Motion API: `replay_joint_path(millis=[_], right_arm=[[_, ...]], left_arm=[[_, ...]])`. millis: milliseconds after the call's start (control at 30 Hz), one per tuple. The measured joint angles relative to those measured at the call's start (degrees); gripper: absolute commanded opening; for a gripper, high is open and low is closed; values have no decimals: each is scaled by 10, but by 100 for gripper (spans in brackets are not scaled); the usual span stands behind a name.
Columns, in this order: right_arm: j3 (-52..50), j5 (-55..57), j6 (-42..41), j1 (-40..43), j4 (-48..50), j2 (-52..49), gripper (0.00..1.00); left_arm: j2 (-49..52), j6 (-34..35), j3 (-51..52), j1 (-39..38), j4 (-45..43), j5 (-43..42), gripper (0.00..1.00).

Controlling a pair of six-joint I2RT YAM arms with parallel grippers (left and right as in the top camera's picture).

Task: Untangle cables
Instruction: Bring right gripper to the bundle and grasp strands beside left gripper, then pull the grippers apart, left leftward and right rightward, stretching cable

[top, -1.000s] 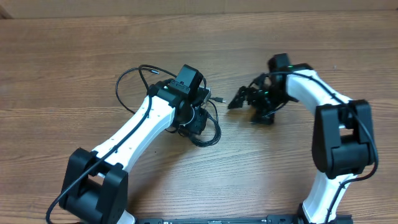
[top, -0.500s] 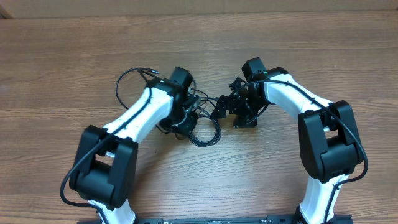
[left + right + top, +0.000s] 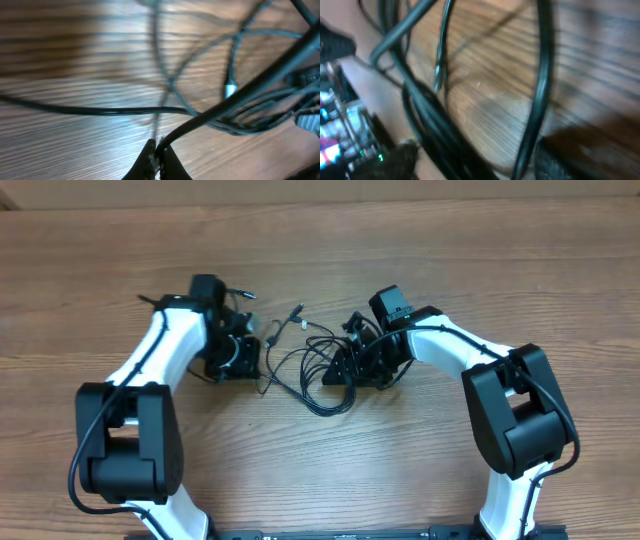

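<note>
While your left gripper pinches one strand of the cables between closed fingers, your right gripper stands spread, with strands running between its fingers. The tangle lies on the table between both grippers.

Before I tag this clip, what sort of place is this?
Probably a robotics lab or test bench: a wood-grain table, two white-and-black robot arms mounted at its near edge, and a tangle of thin black cables lying between them.

Table matt grained wood; cables glossy black (plug tip metallic).
</note>
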State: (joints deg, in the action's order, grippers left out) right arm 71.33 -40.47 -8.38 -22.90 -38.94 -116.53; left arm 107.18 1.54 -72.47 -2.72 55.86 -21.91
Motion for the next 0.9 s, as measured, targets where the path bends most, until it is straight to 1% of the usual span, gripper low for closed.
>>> replay_joint_path(millis=[33,67,133,167,200,233,267,333,467,600,667,733,800,900], right_arm=[[-2,2,-6,0,10,0,53],[-3,4,-14,0,14,0,44],[-3,9,-26,0,19,0,26],[-3,13,-35,0,21,-1,19],[-4,18,-35,0,28,-2,14],[-5,20,-41,-1,30,-2,7],[-5,21,-46,-1,29,-3,4],[-6,19,-53,-1,28,-4,4],[-6,-5,-46,2,22,-4,4],[-6,-113,2,30,8,-4,4],[-7,-180,32,59,-9,1,4],[-7,-224,55,88,-27,23,4],[-7,-237,65,105,-41,51,4],[-7,-248,80,113,-62,109,4]], left_arm=[[0,1,0,11,-1,0,6],[0,2,0,32,-1,0,6],[0,4,0,49,-2,0,7],[0,4,1,59,-5,0,8],[0,5,2,67,-9,0,8],[0,6,4,71,-13,0,9],[0,9,8,74,-18,1,8],[0,11,20,79,-30,3,4],[0,8,35,79,-34,-10,4],[0,-36,35,83,-40,-94,4],[0,-48,35,87,-51,-138,4],[-4,-56,33,96,-62,-187,5],[-14,-60,29,110,-70,-226,5],[-49,-60,21,128,-92,-260,5]])
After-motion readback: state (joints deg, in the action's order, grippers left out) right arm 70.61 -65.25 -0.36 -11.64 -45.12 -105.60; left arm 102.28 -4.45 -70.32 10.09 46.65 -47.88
